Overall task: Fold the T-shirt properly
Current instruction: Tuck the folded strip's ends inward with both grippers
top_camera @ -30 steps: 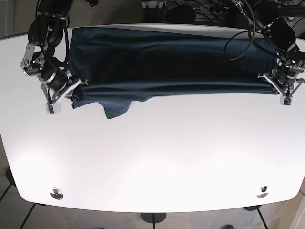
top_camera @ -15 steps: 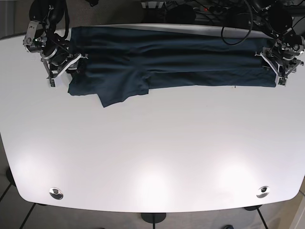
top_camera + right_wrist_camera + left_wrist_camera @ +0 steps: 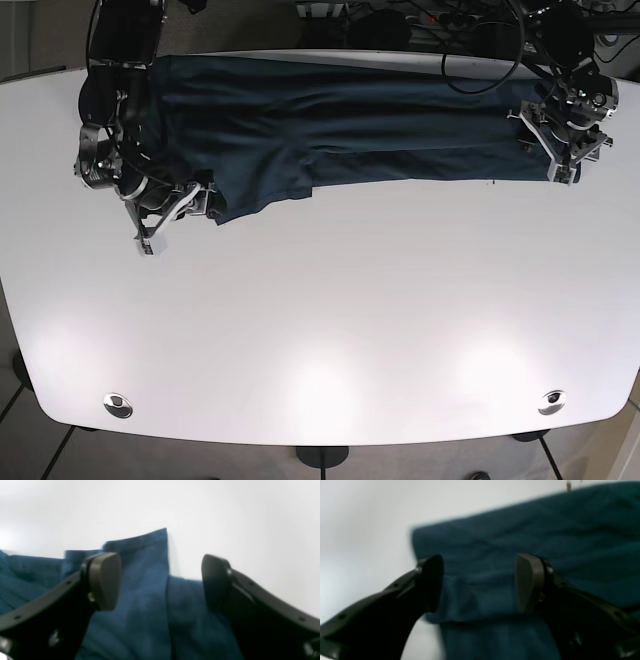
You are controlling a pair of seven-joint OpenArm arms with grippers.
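A dark blue T-shirt (image 3: 340, 120) lies folded into a long band along the far edge of the white table (image 3: 320, 330). One sleeve flap (image 3: 250, 198) sticks out toward the front on the left. My right gripper (image 3: 168, 218) is at the shirt's left end. In the right wrist view the right gripper (image 3: 160, 580) is open, with flat shirt cloth (image 3: 150, 610) below the jaws. My left gripper (image 3: 550, 152) is at the shirt's right end. In the left wrist view the left gripper (image 3: 480, 582) is open over a folded edge of the shirt (image 3: 545, 530).
Two round metal fittings (image 3: 118, 405) (image 3: 551, 402) sit near the table's front corners. Cables (image 3: 440, 20) and the arm bases crowd the space behind the far edge. The wide white tabletop lies in front of the shirt.
Both grippers carried the shirt's near edge toward the far side, folding it over, then let go. The right gripper has since come back toward the front-left of the shirt.
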